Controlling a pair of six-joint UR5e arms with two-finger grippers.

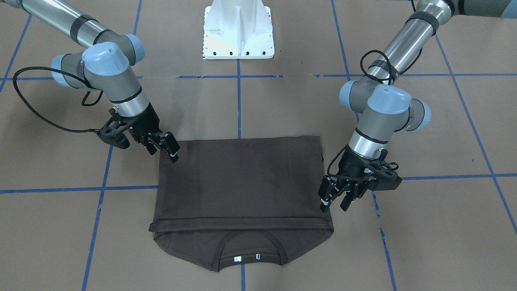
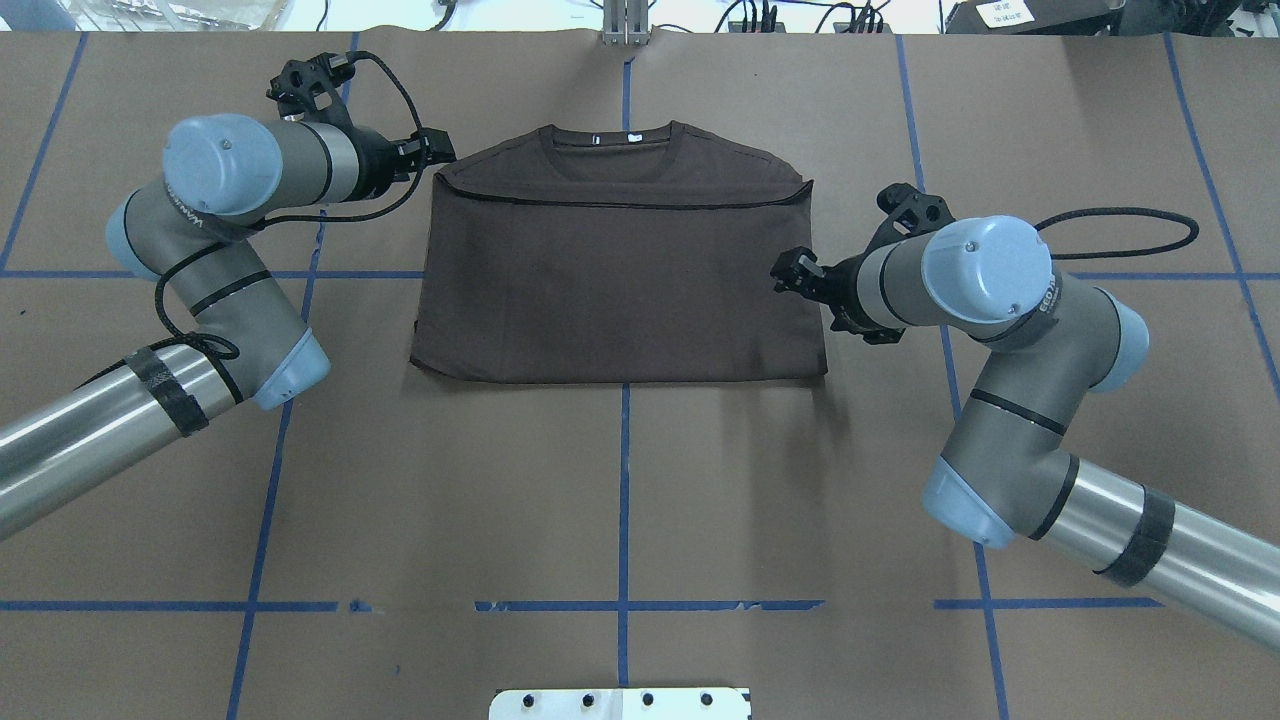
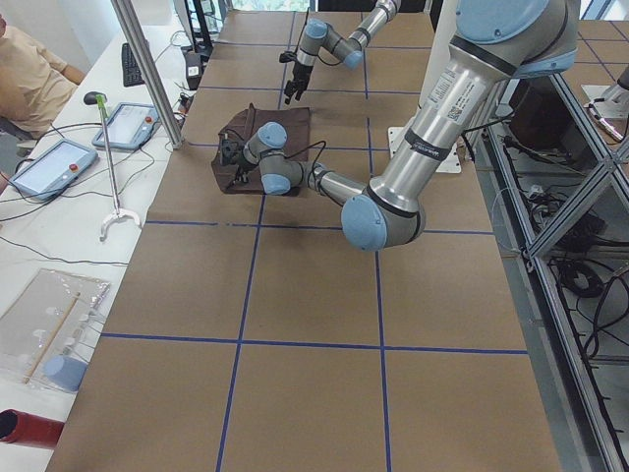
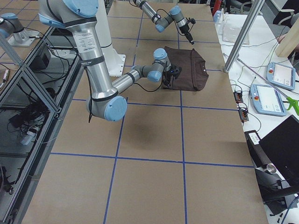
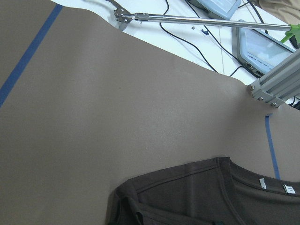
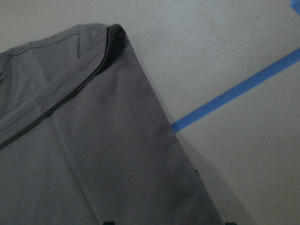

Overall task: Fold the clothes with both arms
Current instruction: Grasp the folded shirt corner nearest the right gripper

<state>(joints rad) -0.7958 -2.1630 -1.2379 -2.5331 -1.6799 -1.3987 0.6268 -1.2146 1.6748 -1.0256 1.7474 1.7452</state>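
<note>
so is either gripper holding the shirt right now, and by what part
Nothing is held. The left gripper and right gripper are both open near the edges of the folded T-shirt, which lies flat.

Folded T-shirt [image 2: 620,280] lies between left claw [image 2: 441,148] and right claw [image 2: 786,271].

**Brown T-shirt folded in half, an arm at each side**

The dark brown T-shirt [image 1: 242,178] lies flat at the centre of the front-facing view, folded across. Its hem edge runs just above the ribbed collar [image 1: 248,238], which sits at lower centre with two white tags [image 1: 238,258] showing.

The left arm [image 1: 387,109] enters from the upper right. The left gripper [image 1: 333,207] has its fingers apart, just beside the shirt's right edge.

The right arm [image 1: 109,68] enters from the upper left. The right gripper [image 1: 163,152], fingers apart, is at the shirt's upper left corner, and contact cannot be judged.
</note>
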